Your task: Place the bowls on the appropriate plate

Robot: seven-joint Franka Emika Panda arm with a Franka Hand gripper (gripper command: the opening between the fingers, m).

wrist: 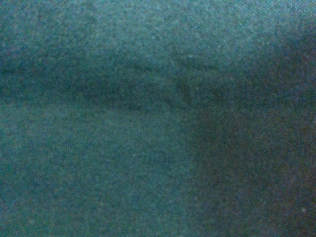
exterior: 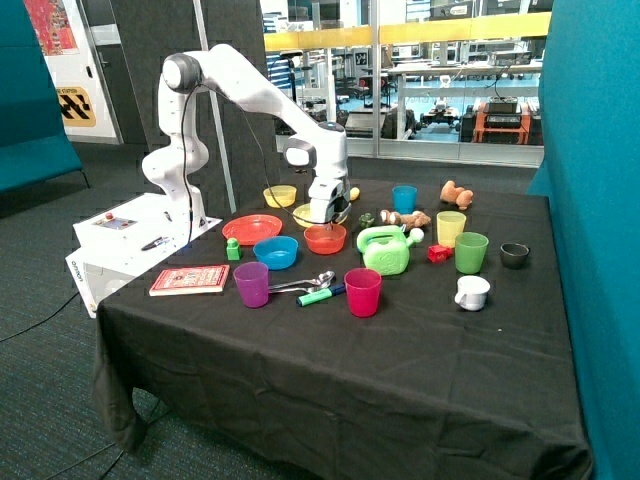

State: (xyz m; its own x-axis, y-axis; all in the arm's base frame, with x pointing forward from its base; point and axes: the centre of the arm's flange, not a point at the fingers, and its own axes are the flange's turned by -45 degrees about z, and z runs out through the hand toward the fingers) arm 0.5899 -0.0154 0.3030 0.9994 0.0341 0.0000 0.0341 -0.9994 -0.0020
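Observation:
In the outside view the orange-red bowl sits on the black tablecloth, between the blue bowl and the green watering can. The gripper hangs straight down over its far rim, very close to it or touching it; I cannot tell which. The yellow bowl stands further back, near the far edge. A flat red plate lies beside the orange-red bowl, towards the robot base. A yellow plate lies just behind the gripper, partly hidden by it. The wrist view shows only a dark blur.
Near the bowl are a blue bowl, a green toy watering can, a purple cup, a red cup, spoons and a red book. Further cups, toys and a black bowl fill the other side.

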